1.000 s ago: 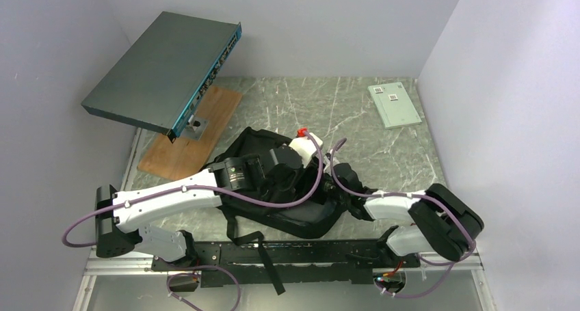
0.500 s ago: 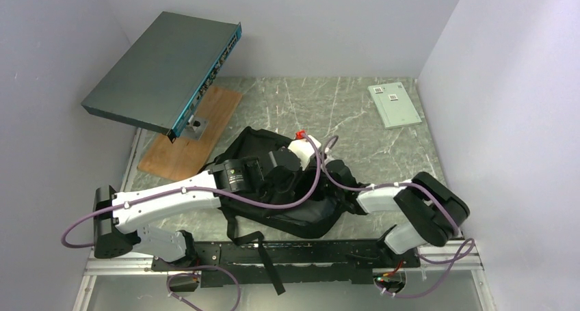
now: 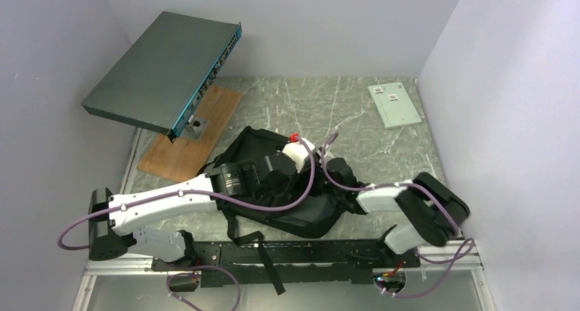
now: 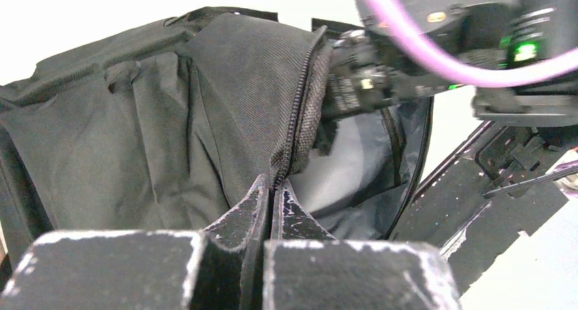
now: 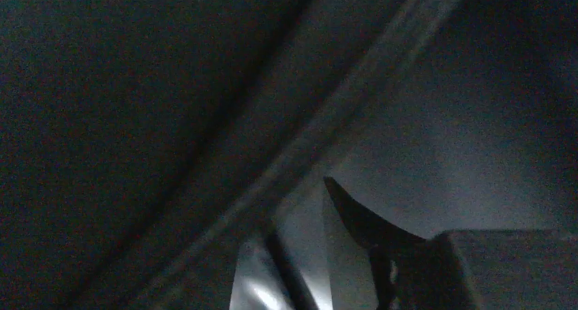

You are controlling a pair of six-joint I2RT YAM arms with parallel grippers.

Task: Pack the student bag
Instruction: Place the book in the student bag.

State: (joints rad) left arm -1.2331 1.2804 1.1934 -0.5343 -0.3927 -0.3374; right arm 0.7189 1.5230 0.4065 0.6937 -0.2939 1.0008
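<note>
**Black bag on green marble**

We see the student bag (image 3: 254, 141) in black woven fabric, its inner lining (image 4: 347, 167) a pale grey. The table (image 3: 356, 113) is grey-green with white marble veining. We note a brown wooden board (image 3: 185, 143), a dark teal-grey metal box (image 3: 157, 68) with a blue edge, and a pale green card (image 3: 394, 105) bearing two white squares. The left arm (image 3: 164, 203) and right arm (image 3: 383, 198) are white with black joints, trailing purple cables (image 3: 273, 205). A small white piece (image 3: 301, 150) carries a red tip.
</note>
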